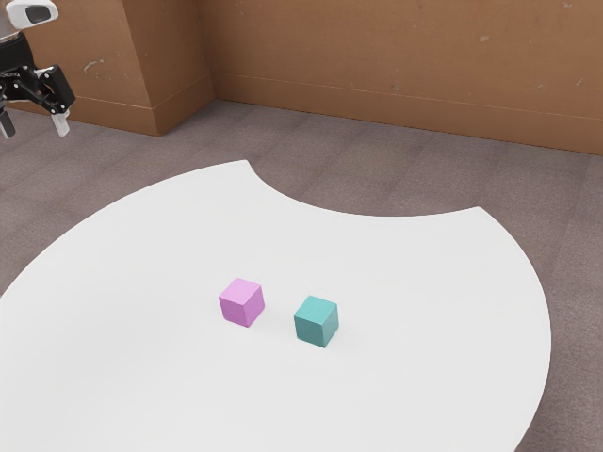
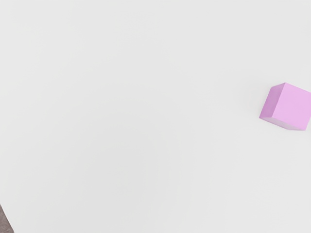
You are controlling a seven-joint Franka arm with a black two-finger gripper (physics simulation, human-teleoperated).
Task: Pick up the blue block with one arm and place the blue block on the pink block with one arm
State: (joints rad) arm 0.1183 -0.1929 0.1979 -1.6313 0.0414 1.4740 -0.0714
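The blue block (image 1: 316, 320), a teal-blue cube, rests on the white table (image 1: 141, 282) near its middle. Just to its side, toward the exterior view's left, the pink block (image 1: 241, 301) sits with a small gap between the two. My gripper (image 1: 34, 124) hangs high at the exterior view's upper left, far from both cubes, its fingers apart and holding nothing. In the wrist view the pink block (image 2: 286, 107) lies on the bare white table (image 2: 121, 121).
The round white table has a curved notch cut into its far edge (image 1: 358, 209). Grey floor (image 1: 396, 160) surrounds it, and brown walls (image 1: 396, 56) stand behind. A corner of floor (image 2: 5, 223) borders the tabletop in the wrist view.
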